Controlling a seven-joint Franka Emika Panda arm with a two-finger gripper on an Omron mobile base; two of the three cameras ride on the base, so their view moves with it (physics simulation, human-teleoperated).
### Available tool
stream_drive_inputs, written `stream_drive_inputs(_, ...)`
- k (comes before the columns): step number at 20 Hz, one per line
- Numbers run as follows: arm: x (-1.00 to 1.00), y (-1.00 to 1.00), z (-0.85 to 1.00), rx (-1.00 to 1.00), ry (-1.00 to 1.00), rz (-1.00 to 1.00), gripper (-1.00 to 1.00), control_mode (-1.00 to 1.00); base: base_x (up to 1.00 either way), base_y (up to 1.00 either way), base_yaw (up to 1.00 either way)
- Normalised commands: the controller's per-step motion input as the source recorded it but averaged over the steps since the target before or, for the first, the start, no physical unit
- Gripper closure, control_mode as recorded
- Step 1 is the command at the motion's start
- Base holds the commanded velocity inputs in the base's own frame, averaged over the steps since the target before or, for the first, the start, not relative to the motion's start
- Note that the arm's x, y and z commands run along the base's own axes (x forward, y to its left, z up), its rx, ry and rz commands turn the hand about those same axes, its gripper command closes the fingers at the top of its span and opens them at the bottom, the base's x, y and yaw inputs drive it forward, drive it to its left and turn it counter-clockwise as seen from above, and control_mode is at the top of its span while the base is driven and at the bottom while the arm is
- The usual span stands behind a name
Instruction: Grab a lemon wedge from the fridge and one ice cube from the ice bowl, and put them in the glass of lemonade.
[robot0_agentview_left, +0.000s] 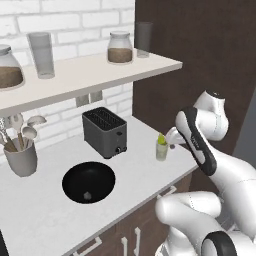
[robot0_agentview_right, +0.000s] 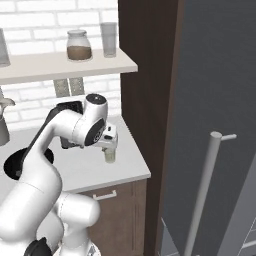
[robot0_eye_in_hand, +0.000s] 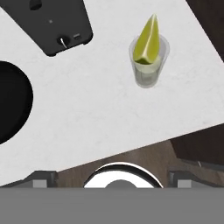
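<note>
The glass of lemonade (robot0_eye_in_hand: 148, 70) stands near the counter's right end, with the lemon wedge (robot0_eye_in_hand: 146, 39) sticking up out of its rim. In the left base view the glass (robot0_agentview_left: 161, 151) sits right of the toaster. My gripper (robot0_eye_in_hand: 112, 177) hangs open above the counter's front edge, up and just off to the side of the glass, with nothing between its fingers (robot0_eye_in_hand: 43, 177). It is also seen as the gripper (robot0_agentview_left: 172, 136) and the gripper (robot0_agentview_right: 109, 143). The black ice bowl (robot0_agentview_left: 75, 175) holds one small ice cube (robot0_agentview_left: 87, 196). The grey fridge (robot0_agentview_right: 215, 90) fills the right.
A dark toaster (robot0_agentview_left: 104, 131) stands behind the bowl. A grey utensil cup (robot0_agentview_left: 21, 159) is at the far left. A shelf (robot0_agentview_left: 90, 75) overhead carries jars and tall glasses. A dark brown panel (robot0_agentview_right: 145, 90) bounds the counter's right end, beside the fridge handle (robot0_agentview_right: 202, 195).
</note>
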Motion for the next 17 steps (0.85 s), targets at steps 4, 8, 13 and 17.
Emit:
stream_drive_inputs(4, -0.03, 0.18, 0.14, 0.00, -0.01, 0.03, -1.00, -1.00, 0.00, 0.00, 0.00)
stream_drive_inputs(8, -0.07, 0.29, 0.15, 0.01, -0.02, 0.02, -1.00, -1.00, 0.00, 0.00, 0.00)
stream_drive_inputs(13, -0.11, 0.46, 0.41, 0.00, 0.00, 0.02, -1.00, -1.00, 0.00, 0.00, 0.00)
stream_drive_inputs(17, -0.23, 0.43, 0.57, 0.00, -0.08, 0.02, -1.00, -1.00, 0.00, 0.00, 0.00)
